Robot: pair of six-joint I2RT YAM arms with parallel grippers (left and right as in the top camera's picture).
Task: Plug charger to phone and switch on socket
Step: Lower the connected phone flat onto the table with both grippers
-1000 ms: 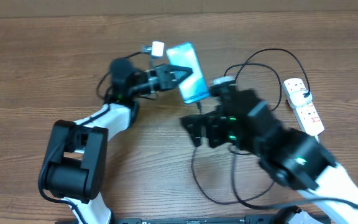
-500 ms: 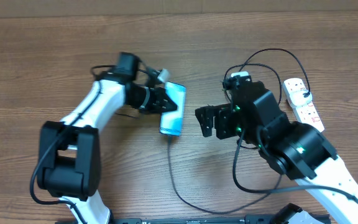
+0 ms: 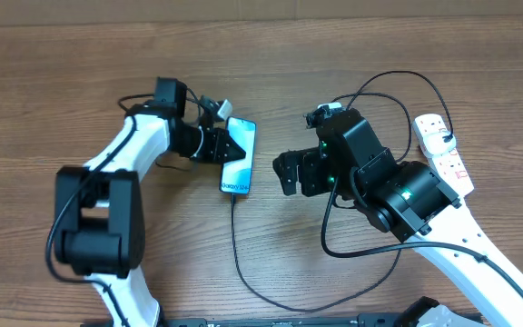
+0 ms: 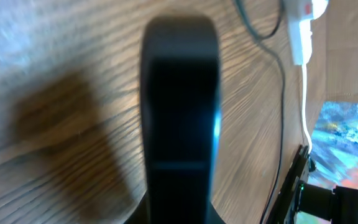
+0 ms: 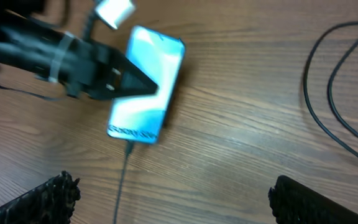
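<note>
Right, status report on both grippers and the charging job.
Left gripper shut on slim light-blue-screened smartphone. Right gripper open, empty. Thin black charger cable in its bottom port; white red-switched power strip untouched. Cable loops beside strip.

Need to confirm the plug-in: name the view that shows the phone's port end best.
Right wrist: the phone shows its bottom edge large and clear, the charger meeting it. Overhead shows the same, smaller, with the left gripper over one side. Left wrist gives only a blurred dark shape.
</note>
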